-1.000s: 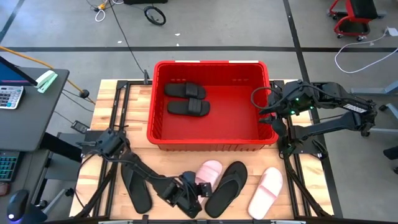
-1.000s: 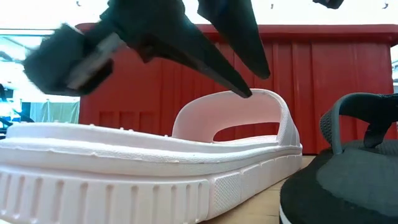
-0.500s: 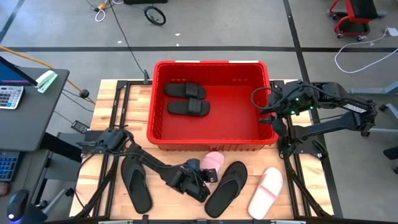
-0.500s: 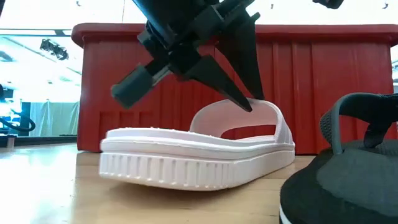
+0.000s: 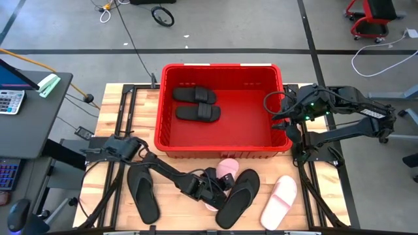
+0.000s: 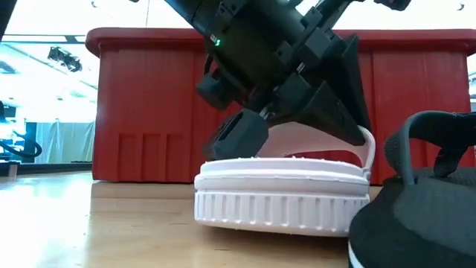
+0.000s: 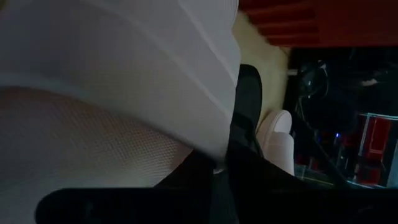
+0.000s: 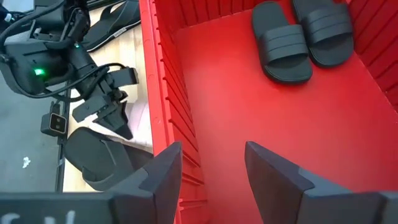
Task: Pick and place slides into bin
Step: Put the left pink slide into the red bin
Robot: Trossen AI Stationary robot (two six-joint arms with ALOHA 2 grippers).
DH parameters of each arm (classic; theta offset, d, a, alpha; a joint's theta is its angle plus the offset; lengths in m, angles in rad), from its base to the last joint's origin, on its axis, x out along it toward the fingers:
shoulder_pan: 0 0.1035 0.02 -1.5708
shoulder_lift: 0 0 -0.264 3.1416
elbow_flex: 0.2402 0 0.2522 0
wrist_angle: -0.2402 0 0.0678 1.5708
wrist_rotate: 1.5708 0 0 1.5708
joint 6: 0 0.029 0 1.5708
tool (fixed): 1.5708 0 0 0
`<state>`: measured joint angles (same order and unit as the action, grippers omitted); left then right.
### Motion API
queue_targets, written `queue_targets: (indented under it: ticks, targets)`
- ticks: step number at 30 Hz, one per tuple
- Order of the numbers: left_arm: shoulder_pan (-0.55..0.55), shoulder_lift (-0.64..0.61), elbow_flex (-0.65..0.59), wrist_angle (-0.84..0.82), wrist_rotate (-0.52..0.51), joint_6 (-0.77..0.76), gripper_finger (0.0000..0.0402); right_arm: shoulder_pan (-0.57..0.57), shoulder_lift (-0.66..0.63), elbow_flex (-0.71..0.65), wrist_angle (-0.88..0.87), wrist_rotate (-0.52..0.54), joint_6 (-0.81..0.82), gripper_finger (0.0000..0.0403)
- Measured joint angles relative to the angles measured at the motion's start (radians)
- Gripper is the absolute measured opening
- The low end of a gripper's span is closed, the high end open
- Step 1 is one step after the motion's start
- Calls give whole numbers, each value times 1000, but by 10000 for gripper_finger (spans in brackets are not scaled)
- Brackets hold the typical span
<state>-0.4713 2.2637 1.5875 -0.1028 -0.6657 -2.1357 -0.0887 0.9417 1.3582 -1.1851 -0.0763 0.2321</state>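
My left gripper (image 5: 217, 185) is shut on a pale pink slide (image 5: 227, 170) just in front of the red bin's near wall (image 5: 222, 154). In the low view the slide (image 6: 282, 193) shows end-on, with the gripper (image 6: 349, 126) on it from above. A second pink slide (image 5: 279, 200) and two black flip-flops (image 5: 238, 196) (image 5: 142, 196) lie flat on the table. Two black slides (image 5: 194, 95) (image 5: 198, 113) lie in the bin. My right gripper (image 8: 211, 168) is open and empty above the bin's right side. My left gripper holds the pink slide by its wide strap (image 6: 366, 152), pinched between the two fingers. The fingers slant down from above and from the table's left. The slide fills about the left half of the left wrist view (image 7: 124, 74). The sole lies about level at the table top; I cannot tell whether it touches.
The bin's tall near wall (image 6: 149, 104) stands right behind the held slide. A black flip-flop (image 6: 424, 208) lies close on its right. The table's rails and cables run along both sides. A desk with a keyboard (image 5: 10, 98) stands off the left edge.
My left gripper has gone toward the table's right and far edges, toward the bin, with the pink slide in its hold. The slide has slid away from the near edge and turned about: it showed side-on in the low view and now shows end-on.
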Motion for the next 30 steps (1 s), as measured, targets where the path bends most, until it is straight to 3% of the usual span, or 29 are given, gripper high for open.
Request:
queue_targets:
  ticks: [6, 10, 17, 21, 27, 30]
  targets:
    - [-18, -12, -3, 1, 0, 191, 14, 0, 0, 0, -8, 0, 0, 181]
    - [-48, -28, 12, -14, -1, 293, 13, 0, 0, 0, -9, 0, 0, 181]
    - [-123, -30, 223, -33, -5, 534, 12, 0, 0, 0, -11, 1, 0, 181]
    - [-153, -31, 426, -165, -64, 703, 12, 0, 0, 0, -12, 1, 0, 181]
    - [-158, -36, 773, -562, -195, 884, 12, 0, 0, 0, -5, 0, 9, 181]
    - [-135, -127, 692, -540, -351, 960, 12, 0, 0, 0, 5, 0, 71, 181]
